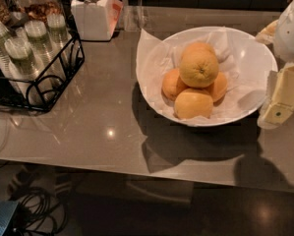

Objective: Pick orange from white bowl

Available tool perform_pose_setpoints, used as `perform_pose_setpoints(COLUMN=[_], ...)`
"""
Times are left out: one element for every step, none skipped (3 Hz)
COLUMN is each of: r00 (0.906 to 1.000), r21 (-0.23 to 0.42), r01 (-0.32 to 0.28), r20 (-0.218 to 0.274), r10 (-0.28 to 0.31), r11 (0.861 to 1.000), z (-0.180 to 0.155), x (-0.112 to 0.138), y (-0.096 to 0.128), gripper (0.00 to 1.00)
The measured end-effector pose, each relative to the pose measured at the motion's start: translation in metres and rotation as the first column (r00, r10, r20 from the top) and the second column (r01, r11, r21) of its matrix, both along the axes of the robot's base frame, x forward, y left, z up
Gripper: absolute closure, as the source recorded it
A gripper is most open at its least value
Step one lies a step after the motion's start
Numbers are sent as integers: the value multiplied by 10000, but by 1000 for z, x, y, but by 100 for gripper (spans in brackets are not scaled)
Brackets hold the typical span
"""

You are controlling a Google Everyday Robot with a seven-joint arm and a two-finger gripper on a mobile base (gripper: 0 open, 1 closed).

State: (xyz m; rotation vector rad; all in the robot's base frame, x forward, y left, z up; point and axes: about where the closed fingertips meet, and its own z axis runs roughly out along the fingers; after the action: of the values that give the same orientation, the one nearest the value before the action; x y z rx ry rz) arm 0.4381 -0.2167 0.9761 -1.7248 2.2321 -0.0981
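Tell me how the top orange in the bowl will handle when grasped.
The orange, round and perched on other oranges, probably rolls if nudged. Its dimpled skin likely grips well. The gripper sits right of the white bowl.

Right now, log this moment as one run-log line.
stage: pre-grasp | gripper: beside right rim of white bowl, outside it | orange: topmost in bowl, untouched

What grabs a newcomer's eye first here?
The white bowl, centre-right on the counter, holds a pile of fruit; the orange sits on top of it. The claw hangs at the right edge, beside the bowl's rim. At far left, a black wire basket holds lidded cups.
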Motion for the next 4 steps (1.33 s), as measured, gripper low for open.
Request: perform_pose_setpoints(r00=[10000,9996,9946,9854], r21=[0,428,1983,3728], r01=[0,22,497,897], r20=[0,295,795,1014], r10=[0,-35,-666,-1367], r11=[10000,9991,9789,9236], z=[0,4,11,17], x=[0,3,20,39], y=[0,4,14,31], gripper=[0,0,0,0])
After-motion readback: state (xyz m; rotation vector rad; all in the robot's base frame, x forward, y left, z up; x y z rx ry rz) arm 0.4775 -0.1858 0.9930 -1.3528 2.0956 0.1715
